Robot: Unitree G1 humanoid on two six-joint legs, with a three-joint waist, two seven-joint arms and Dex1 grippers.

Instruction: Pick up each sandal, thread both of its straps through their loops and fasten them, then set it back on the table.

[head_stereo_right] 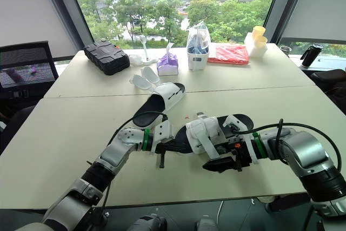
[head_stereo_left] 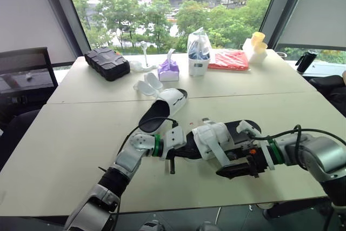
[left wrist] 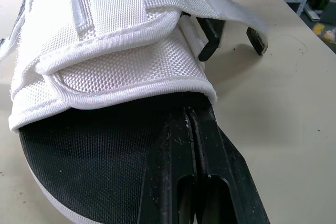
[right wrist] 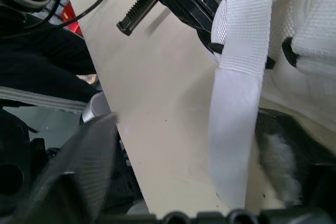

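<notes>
Sandal (head_stereo_left: 215,138), left gripper (left wrist: 192,121) tucked inside — right gripper (head_stereo_left: 238,169) just beside

Silver-grey arms (head_stereo_left: 128,159), green-banded at the wrists (head_stereo_left: 157,145), trailing black cables (head_stereo_left: 316,130) — pincer fingers (left wrist: 173,182) matte black.

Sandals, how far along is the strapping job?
Nothing clearly finished. In hand: the near sandal, left gripper shut inside it, one strap hanging loose between the open right gripper's fingers. Left: threading, fastening, setting it down, then perhaps the far sandal on the table.
</notes>
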